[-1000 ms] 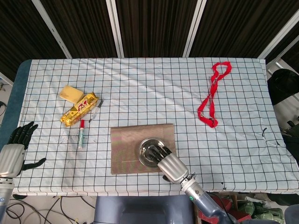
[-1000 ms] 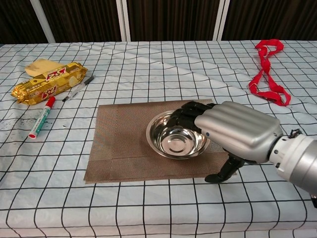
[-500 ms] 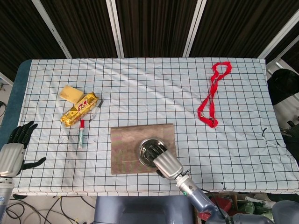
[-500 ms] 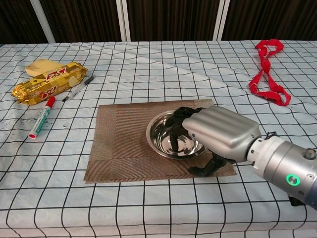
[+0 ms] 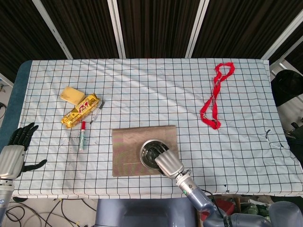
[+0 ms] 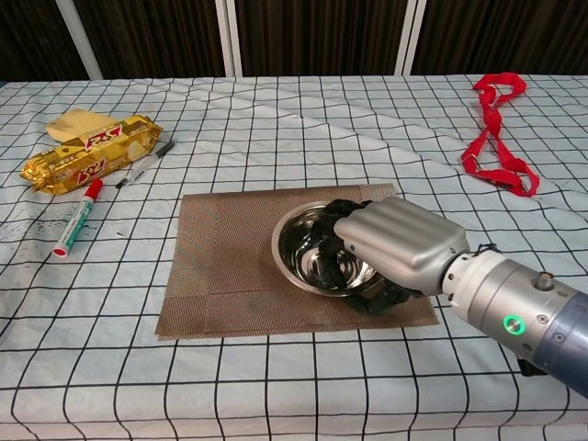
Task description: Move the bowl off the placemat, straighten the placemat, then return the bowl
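Note:
A steel bowl (image 5: 148, 152) (image 6: 301, 254) sits on the right part of a brown placemat (image 5: 127, 151) (image 6: 220, 266), near the table's front edge. The mat lies slightly askew to the grid of the cloth. My right hand (image 5: 169, 163) (image 6: 397, 244) covers the bowl's near right side and grips its rim, with dark fingers (image 6: 333, 241) curled inside and the thumb tucked against the outside of the rim. My left hand (image 5: 14, 155) hangs off the table's left edge, holding nothing, its fingers spread. It shows only in the head view.
A red ribbon (image 5: 213, 96) (image 6: 496, 138) lies at the right. At the left are a gold snack pack (image 5: 80, 109) (image 6: 87, 156), a yellow sponge (image 5: 72, 94) (image 6: 73, 119), a red-capped marker (image 5: 82, 135) (image 6: 76, 218) and a pen (image 5: 96, 113) (image 6: 145, 165).
My right hand has slid left over the bowl, its fingers have gone deeper inside, and the thumb has come off the mat up to the rim. Bowl, mat and left hand have stayed put.

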{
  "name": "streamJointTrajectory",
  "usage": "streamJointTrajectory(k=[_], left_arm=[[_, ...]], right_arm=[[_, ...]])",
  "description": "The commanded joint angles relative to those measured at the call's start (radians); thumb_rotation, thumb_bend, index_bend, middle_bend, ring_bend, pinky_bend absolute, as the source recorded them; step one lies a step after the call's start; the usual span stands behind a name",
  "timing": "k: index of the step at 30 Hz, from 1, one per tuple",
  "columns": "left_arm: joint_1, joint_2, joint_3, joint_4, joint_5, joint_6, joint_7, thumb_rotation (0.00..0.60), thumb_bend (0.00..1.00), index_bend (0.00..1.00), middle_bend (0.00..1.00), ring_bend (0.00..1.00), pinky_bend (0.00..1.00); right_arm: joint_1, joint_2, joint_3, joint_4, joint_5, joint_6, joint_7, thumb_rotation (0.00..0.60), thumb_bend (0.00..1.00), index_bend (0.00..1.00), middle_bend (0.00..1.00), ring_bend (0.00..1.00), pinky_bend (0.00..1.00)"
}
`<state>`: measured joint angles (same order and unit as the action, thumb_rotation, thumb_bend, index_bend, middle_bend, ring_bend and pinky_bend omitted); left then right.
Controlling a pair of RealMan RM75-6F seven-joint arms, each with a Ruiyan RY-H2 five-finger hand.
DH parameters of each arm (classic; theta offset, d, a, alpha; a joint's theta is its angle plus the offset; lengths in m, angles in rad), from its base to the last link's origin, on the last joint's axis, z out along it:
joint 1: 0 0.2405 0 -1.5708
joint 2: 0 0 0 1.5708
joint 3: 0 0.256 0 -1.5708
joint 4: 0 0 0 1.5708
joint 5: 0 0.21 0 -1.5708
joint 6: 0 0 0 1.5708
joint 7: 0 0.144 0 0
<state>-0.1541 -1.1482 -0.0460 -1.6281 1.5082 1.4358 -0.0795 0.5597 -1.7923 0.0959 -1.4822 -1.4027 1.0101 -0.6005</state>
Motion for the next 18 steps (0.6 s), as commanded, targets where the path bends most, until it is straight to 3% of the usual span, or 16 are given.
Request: streamJointTrajectory(k=[1, 6, 18], left_arm=[[-0.001, 0.0, 0.001, 0.0, 0.001, -0.001, 0.001, 0.6, 0.02, 0.0, 0.0, 0.0, 0.0], [0.0, -0.001, 0.002, -0.001, 0.002, -0.001, 0.003, 0.6, 0.02, 0.0, 0.0, 0.0, 0.0], [0.001, -0.005, 0.008, -0.001, 0.009, 0.0, 0.011, 0.6, 0.02, 0.0, 0.0, 0.0, 0.0]], right_arm=[[-0.004, 0.01, -0.002, -0.003, -0.002, 0.015, -0.003, 0.6, 0.41, 0.66, 0.19, 0.07, 0.19], [-0.01, 0.047, 0.007, -0.018, -0.008, 0.048, -0.005, 0.6, 0.41, 0.68, 0.19, 0.07, 0.19], [-0.069, 0.24, 0.022, -0.043, 0.023, 0.126, 0.034, 0.6, 0.42, 0.68, 0.19, 0.07, 0.19]])
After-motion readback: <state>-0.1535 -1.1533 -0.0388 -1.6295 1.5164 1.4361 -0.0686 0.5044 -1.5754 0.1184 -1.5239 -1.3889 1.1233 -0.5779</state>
